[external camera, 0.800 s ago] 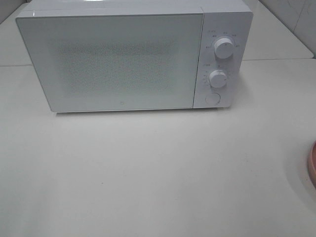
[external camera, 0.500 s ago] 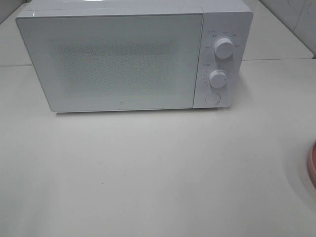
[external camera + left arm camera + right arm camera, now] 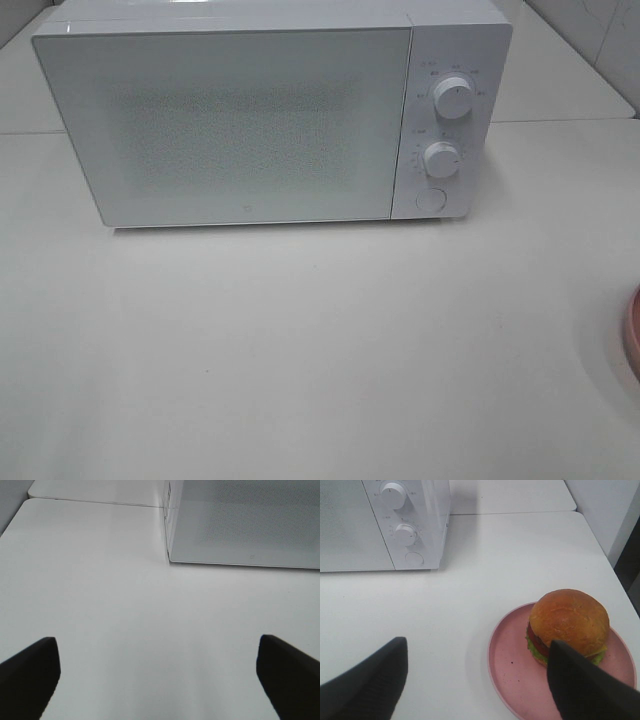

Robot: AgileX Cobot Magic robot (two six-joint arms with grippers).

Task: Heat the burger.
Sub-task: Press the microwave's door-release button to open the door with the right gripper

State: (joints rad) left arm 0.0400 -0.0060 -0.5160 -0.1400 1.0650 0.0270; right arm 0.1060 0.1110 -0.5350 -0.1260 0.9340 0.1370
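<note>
The burger [image 3: 568,620], with a glossy brown bun, red tomato and green lettuce, sits on a pink plate [image 3: 510,665] in the right wrist view. My right gripper [image 3: 475,685] hovers open above the table just short of the plate, and one black finger [image 3: 585,685] overlaps the burger's near edge in the picture. The other finger is off to the side over bare table. In the exterior high view only a sliver of the pink plate [image 3: 633,330] shows at the right edge; the burger and both grippers are out of that view. My left gripper [image 3: 160,680] is open over bare table.
A white microwave [image 3: 250,120] stands at the back with its door closed. On its right panel are two knobs [image 3: 453,98] and a round button [image 3: 431,199]. The left wrist view shows the microwave's lower left corner [image 3: 172,557]. A table seam [image 3: 560,121] runs behind the microwave.
</note>
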